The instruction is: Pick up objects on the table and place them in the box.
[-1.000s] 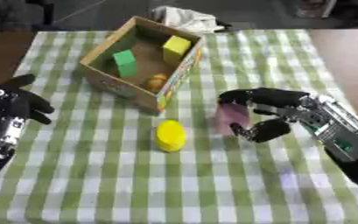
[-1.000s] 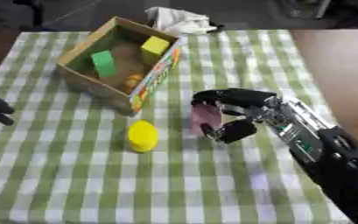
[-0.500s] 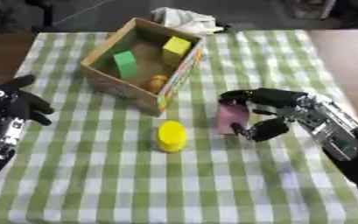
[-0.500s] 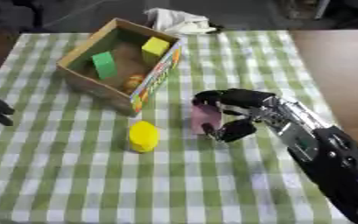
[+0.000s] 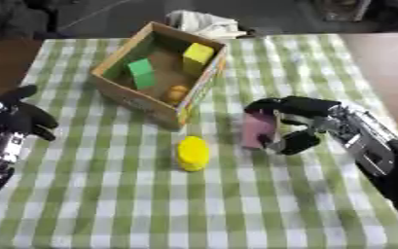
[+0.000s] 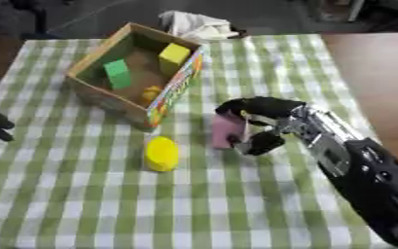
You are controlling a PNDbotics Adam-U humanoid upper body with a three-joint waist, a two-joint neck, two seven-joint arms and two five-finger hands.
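Observation:
A pink block point(image 5: 257, 128) stands on the checked cloth right of centre. My right hand point(image 5: 302, 124) is curled round it, fingers over its top and thumb low at its right side. A yellow rounded object point(image 5: 192, 153) lies on the cloth left of the block, untouched. The cardboard box point(image 5: 117, 90) sits at the upper left of the table, open at the top. It holds a green block point(image 5: 141, 73), a yellow block point(image 5: 197, 52) and a small orange thing point(image 5: 177, 92). My left hand point(image 5: 13, 121) rests at the left edge with fingers relaxed and holds nothing.
A crumpled white cloth point(image 5: 204, 22) lies behind the box at the table's far edge. The green-and-white checked tablecloth point(image 5: 236, 204) covers the table. Bare brown tabletop point(image 6: 374, 73) shows along the right side.
My right hand has moved slightly down at the pink block and stayed as open as before. The yellow object, box and left hand have stayed in place.

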